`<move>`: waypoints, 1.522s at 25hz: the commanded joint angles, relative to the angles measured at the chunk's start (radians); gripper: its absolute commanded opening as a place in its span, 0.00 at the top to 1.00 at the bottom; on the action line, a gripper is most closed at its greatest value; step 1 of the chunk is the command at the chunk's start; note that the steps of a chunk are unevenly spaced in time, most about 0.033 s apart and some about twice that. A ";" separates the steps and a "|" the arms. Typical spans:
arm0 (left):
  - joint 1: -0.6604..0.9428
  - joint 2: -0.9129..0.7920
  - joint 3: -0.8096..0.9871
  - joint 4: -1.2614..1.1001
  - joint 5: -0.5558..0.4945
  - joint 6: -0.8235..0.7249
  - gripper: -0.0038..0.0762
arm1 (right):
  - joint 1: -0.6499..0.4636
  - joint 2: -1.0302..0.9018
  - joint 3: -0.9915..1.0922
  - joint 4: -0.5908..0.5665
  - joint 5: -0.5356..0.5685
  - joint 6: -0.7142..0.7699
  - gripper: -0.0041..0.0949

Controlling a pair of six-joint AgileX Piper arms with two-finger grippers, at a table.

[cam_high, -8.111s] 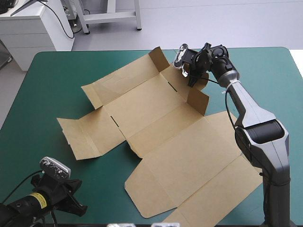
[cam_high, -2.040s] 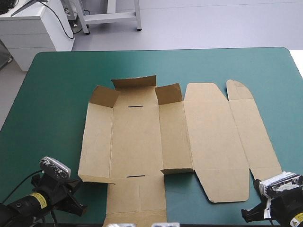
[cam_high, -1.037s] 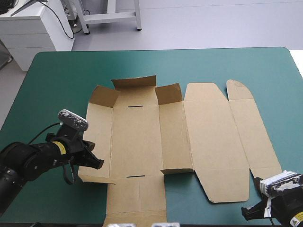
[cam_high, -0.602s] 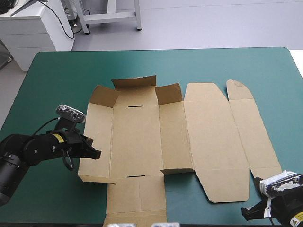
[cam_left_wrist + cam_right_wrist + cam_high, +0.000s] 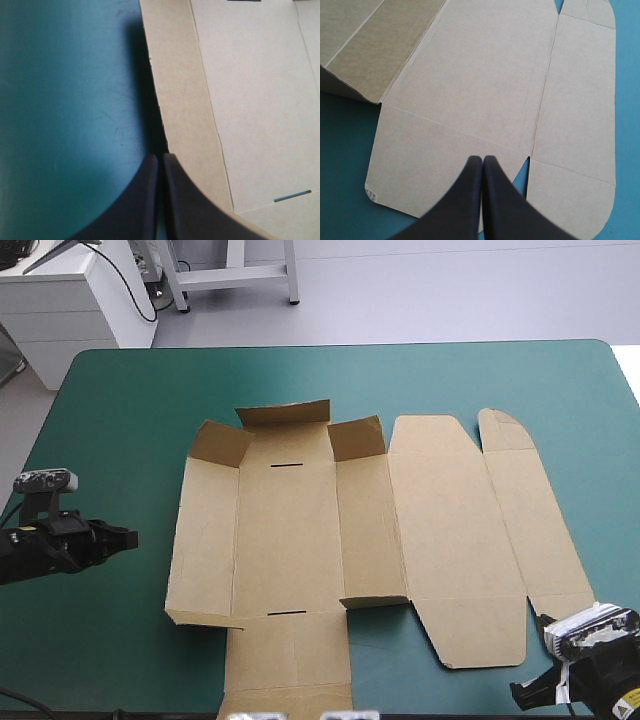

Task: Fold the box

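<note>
Left pincer [image 5: 160, 158]: fingers are pressed together in one pointed arch, nothing is held between them. It is aimed at the left edge of the box [image 5: 300, 540]. In the high view a strip of teal-green cover [image 5: 120, 400] is seen between the tips and the board, so no contact is made. Right pincer [image 5: 482, 159]: fingers are likewise pressed tip to tip, nothing is gripped. It is parked at the near right corner of the tabletop, pointed across the box's near right corner. From its own wrist view the tips are seen over the board's near edge; whether the board is touched cannot be told from there, but in the high view the pincer is seen over the sheet's near right corner. The box is laid open as a cut brown sheet across the middle of the tabletop, mostly flat. Three end flaps [image 5: 283, 413] are raised at the far end of the left half. One small tab [image 5: 375, 601] is lifted at the near end of the inner side panel. Two slots [image 5: 285, 465] are cut in the base panel, one far, one near. The lid panel [image 5: 450, 530] and its outer strip [image 5: 530, 520] are laid flat toward the right. The near flap is extended to the tabletop's near edge.
</note>
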 commanded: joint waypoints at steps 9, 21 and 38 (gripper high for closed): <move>0.117 0.095 -0.027 -0.129 0.143 -0.061 0.77 | -0.009 0.012 -0.026 0.001 -0.058 -0.057 0.97; 0.101 0.268 -0.027 -0.147 0.148 -0.063 0.37 | -0.009 0.012 -0.026 0.008 -0.058 -0.057 0.97; -0.189 0.519 0.111 -0.314 0.095 0.110 0.37 | -0.009 0.012 -0.026 0.011 -0.058 -0.052 0.97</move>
